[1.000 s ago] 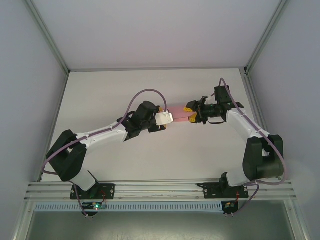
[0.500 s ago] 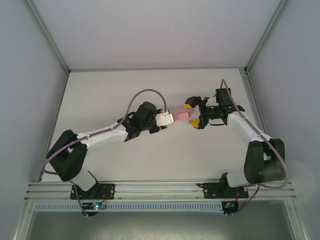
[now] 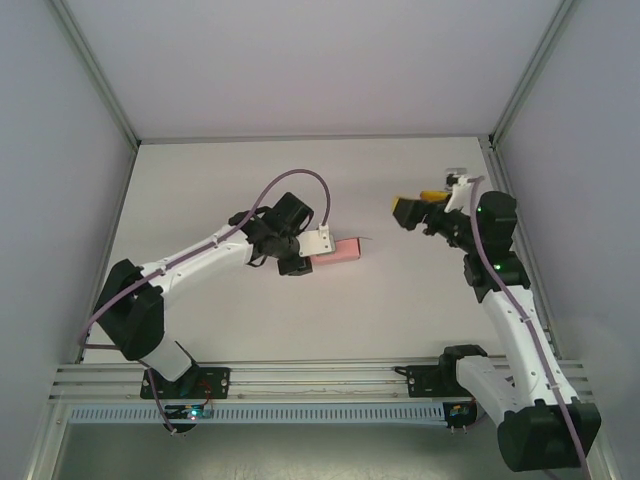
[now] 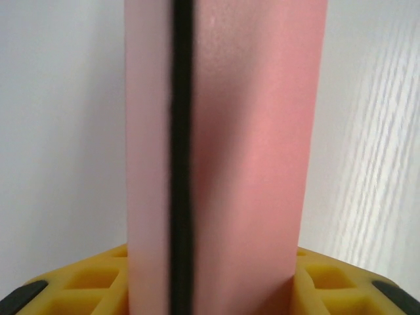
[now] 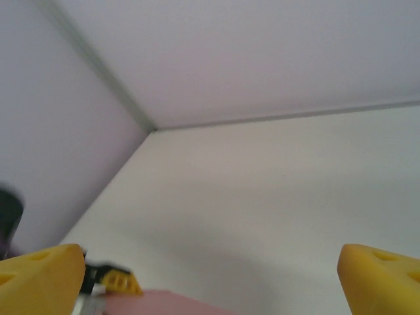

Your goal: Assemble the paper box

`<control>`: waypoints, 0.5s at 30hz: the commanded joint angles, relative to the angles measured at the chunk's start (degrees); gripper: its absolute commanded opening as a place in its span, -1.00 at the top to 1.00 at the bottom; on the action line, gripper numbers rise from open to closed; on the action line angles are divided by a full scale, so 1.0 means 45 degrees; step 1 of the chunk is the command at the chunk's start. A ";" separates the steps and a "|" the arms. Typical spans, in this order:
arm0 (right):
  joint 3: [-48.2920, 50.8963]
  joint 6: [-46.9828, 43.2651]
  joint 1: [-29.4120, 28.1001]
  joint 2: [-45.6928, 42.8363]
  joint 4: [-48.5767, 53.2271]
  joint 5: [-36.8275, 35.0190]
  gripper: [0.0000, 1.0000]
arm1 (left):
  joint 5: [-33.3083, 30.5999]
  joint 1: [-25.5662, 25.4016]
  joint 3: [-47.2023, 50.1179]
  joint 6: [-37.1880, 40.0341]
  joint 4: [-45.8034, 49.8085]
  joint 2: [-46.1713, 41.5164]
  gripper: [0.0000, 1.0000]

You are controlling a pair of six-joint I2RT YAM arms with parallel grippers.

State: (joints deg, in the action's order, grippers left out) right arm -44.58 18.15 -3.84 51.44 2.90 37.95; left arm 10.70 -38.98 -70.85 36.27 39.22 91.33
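At mid table (image 3: 220,180): pink paper box (image 3: 343,251) clamped in left gripper (image 3: 322,246); right gripper (image 3: 408,208) gaping wide, well apart to its right.

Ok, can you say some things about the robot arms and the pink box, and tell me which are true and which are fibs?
1. The left gripper is holding the paper box. True.
2. The right gripper is pinching the box too. False: it is open and apart from the box.
3. The box is blue. False: it is pale pink.
4. The table is white. True.
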 commanded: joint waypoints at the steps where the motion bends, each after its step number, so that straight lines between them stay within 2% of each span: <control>1: -0.0201 -0.4243 -0.1748 0.0093 0.1475 0.1183 -0.96 | 0.0188 0.0329 -0.0762 0.0196 0.2598 0.0835 0.33; 4: -0.0650 -0.5861 -0.3925 0.0876 0.3168 -0.1412 -0.91 | 0.0466 0.0355 -0.1358 0.0380 0.3095 0.1321 0.32; 6: -0.1046 -0.6192 -0.4779 0.1661 0.3949 -0.2746 -0.84 | 0.0467 0.0370 -0.1381 0.0489 0.2925 0.1445 0.32; 11: -0.1871 -0.6311 -0.5062 0.3505 0.4868 -0.4017 -0.60 | 0.0729 0.0457 -0.1214 0.0527 0.2573 0.1540 0.32; 15: -0.2655 -0.6834 -0.5100 0.4862 0.5785 -0.3396 -0.32 | 0.0794 0.0508 -0.1016 0.0453 0.2305 0.1561 0.32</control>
State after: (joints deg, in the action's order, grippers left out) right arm -53.34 -8.97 -26.41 71.20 24.05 23.40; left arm 13.04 -37.69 -75.35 37.32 48.27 98.15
